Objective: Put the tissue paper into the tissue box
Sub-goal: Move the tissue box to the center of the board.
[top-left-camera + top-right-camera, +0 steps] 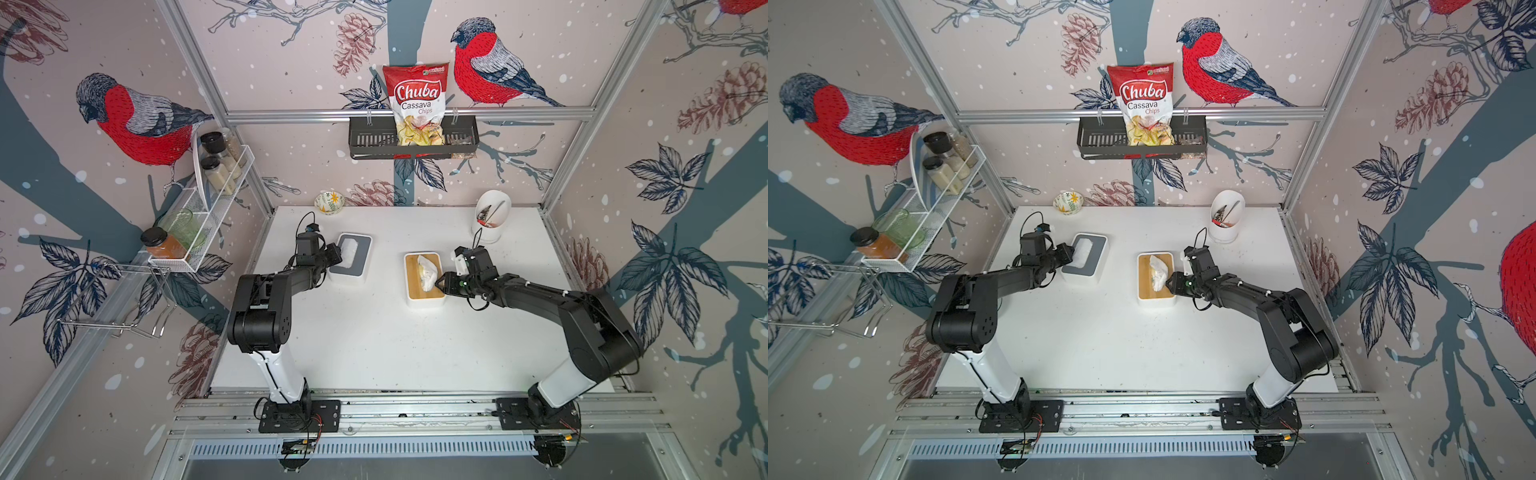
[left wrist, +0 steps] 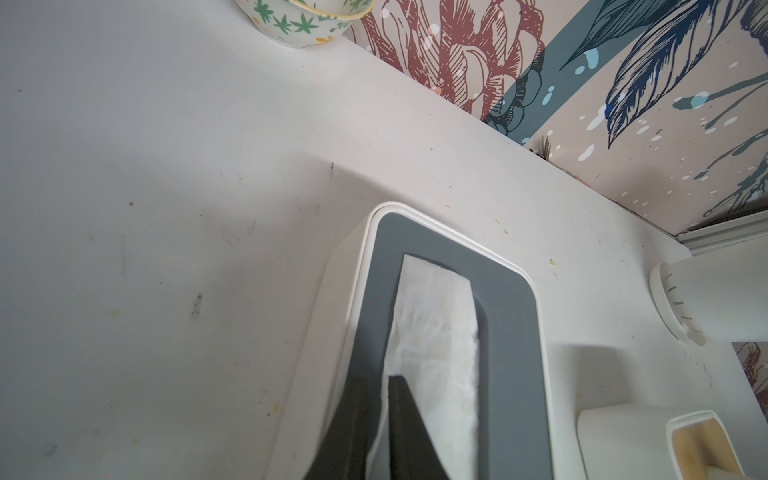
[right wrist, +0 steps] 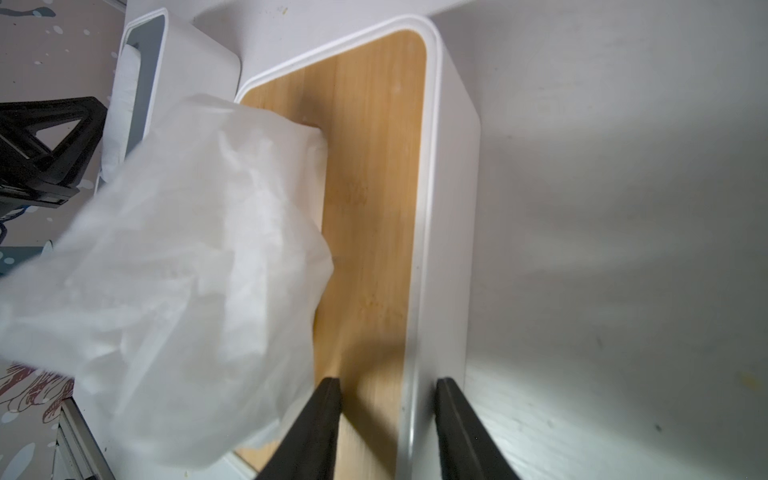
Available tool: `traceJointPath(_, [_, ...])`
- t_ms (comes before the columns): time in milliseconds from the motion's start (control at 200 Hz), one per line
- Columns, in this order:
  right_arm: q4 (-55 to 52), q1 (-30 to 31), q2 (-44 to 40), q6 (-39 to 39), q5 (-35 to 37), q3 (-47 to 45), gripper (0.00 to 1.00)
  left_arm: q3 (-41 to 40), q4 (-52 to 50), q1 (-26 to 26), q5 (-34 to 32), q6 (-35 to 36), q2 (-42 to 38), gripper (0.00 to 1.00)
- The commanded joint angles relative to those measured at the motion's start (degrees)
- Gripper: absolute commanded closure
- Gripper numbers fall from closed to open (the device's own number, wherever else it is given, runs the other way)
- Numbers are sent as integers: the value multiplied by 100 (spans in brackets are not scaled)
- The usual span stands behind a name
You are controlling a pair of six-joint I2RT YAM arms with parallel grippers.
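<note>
The right gripper (image 3: 386,384) stands parted and empty, straddling the rim of the bamboo-lidded tissue box (image 3: 374,166); the crumpled tissue (image 3: 199,257) spills over that lid just beside one finger, likely awaiting a pinch; the left gripper (image 2: 384,399), nearly clenched, seems to pinch the folded tissue (image 2: 436,316) in the slot of the grey-lidded tissue box (image 2: 511,332), probably tucking it down.

A robot test cell styled as a kitchen: aluminium framing (image 1: 291,116) holds bird-print wall panels (image 1: 582,41) around a white table (image 1: 374,340). A wire rack (image 1: 210,224) on a side wall carries spice jars (image 1: 216,170). A black shelf (image 1: 374,139) on the back wall holds a chips bag (image 1: 417,95). A utensil holder (image 1: 490,232) stands near the table's far right corner.
</note>
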Motion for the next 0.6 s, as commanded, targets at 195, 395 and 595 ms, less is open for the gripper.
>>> traceJointPath(195, [-64,143,838,109,62,962,62,-86,-805,-360,301,-40,-13,84])
traceJointPath(395, [-47,92,1137,177,-1,1300,64,-226,-908,-670,158,-97,-239,84])
traceJointPath(595, [-135,59,1299,161,-13,1598,65,-289,-891,-759,90,-144,-266,84])
